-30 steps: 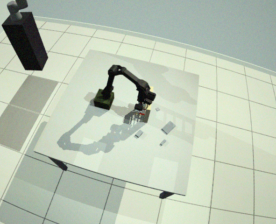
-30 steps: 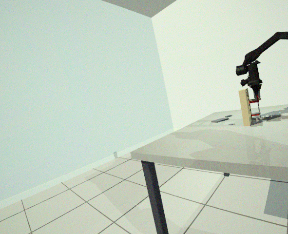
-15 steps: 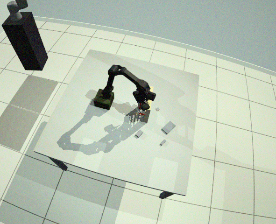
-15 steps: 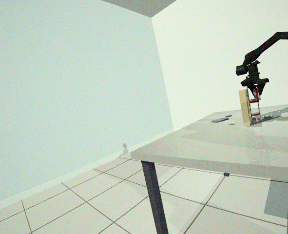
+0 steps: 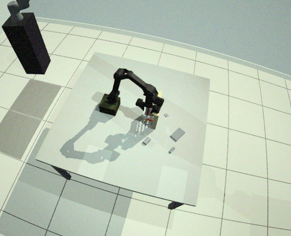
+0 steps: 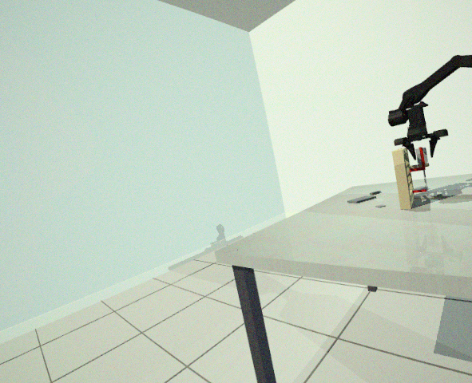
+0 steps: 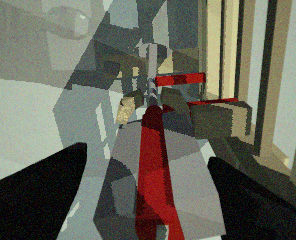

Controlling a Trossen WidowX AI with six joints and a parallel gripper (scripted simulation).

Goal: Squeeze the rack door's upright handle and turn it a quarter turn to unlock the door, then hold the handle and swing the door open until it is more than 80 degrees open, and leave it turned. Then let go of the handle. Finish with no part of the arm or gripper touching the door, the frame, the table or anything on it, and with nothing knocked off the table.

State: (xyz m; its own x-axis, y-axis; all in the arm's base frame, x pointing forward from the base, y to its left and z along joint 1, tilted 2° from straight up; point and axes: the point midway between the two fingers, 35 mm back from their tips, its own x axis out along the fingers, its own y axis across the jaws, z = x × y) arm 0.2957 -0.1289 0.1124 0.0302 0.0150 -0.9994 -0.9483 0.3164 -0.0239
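Note:
The upright handle (image 6: 422, 156) (image 7: 153, 150), a grey plate with a red edge, stands on a thin upright rod. Red brackets (image 6: 419, 191) (image 7: 180, 79) join the rod to the tan rack (image 6: 402, 179) (image 7: 230, 40). In the exterior view the handle stands a little off the rack's face. My gripper (image 6: 422, 156) (image 7: 148, 158) is open and points down, one finger on each side of the handle's upper part, with a gap only on the left side in the wrist view. Door and frame overlap in the views, so I cannot tell the door's angle. In the top view the arm partly hides the rack (image 5: 154, 122).
Several flat grey blocks lie on the table (image 5: 71, 134) beyond the rack: a large one (image 5: 177, 133) (image 6: 362, 199) and smaller ones (image 5: 146, 140) (image 5: 171, 150) (image 5: 166, 115). The arm's base (image 5: 109, 104) stands left of the rack in the top view.

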